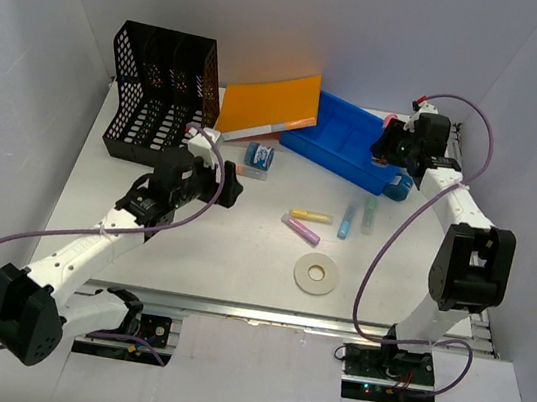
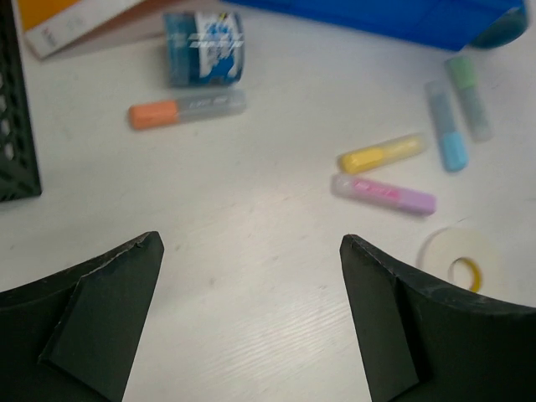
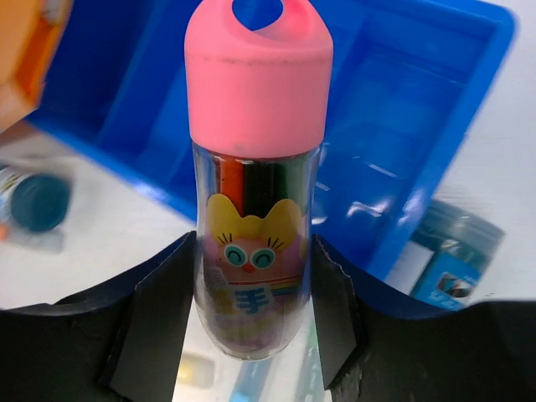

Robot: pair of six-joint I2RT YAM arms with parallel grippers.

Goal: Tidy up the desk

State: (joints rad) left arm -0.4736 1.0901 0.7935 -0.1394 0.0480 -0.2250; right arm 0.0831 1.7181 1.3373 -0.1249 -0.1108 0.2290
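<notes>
- The right tool (image 3: 251, 293) holds a clear pen tube (image 3: 255, 167) with a pink cap, its fingers pressed against both sides of the tube's lower body.
- The tube's long axis runs straight out from the tool, cap leading. The cap end hangs over the blue tray (image 3: 402, 100), which lies ahead and below, so a release probably depends on the tube clearing the tray's near wall.
- The right arm stretches far across the desk (image 1: 240, 257) to the tray's right end.
- The left tool (image 2: 251, 293) is spread wide and empty above bare desk.
- An orange marker (image 2: 186, 109) lies ahead to its left and a yellow marker (image 2: 381, 153) ahead to its right, both roughly crosswise. The left arm is the nearer one to them.
</notes>
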